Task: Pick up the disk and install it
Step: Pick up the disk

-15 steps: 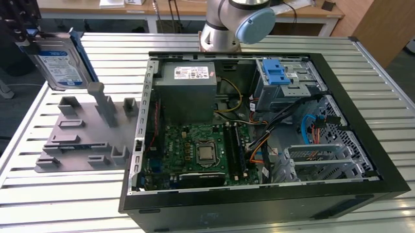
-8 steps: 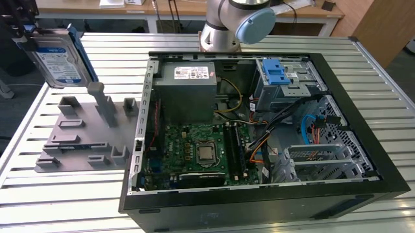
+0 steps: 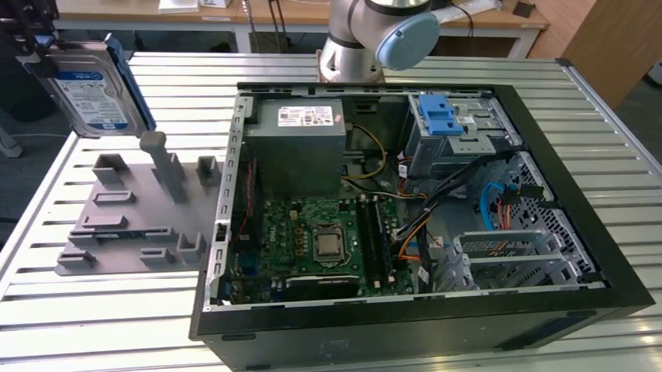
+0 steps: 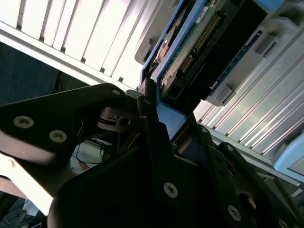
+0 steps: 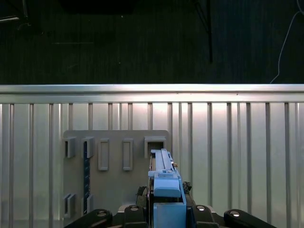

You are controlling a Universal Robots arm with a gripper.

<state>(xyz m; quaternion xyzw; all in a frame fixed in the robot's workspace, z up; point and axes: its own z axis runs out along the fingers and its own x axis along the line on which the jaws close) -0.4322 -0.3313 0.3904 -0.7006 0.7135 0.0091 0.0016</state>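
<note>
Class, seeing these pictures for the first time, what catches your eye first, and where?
The open computer case lies on the slatted table, green board and cables bared, across the exterior view's middle and right. At that view's upper left the gripper holds the blue-framed disk in the air, above a grey holder plate.

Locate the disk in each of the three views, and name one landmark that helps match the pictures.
Exterior view: the disk hangs upright, high at the exterior view's left, above the grey slotted plate.
Second wrist view: close up, board side and blue bracket showing, against the slatted table.
First wrist view: edge-on, blue bracket toward the camera, over the plate.
Shared landmark: the slatted table, in all three.
</note>
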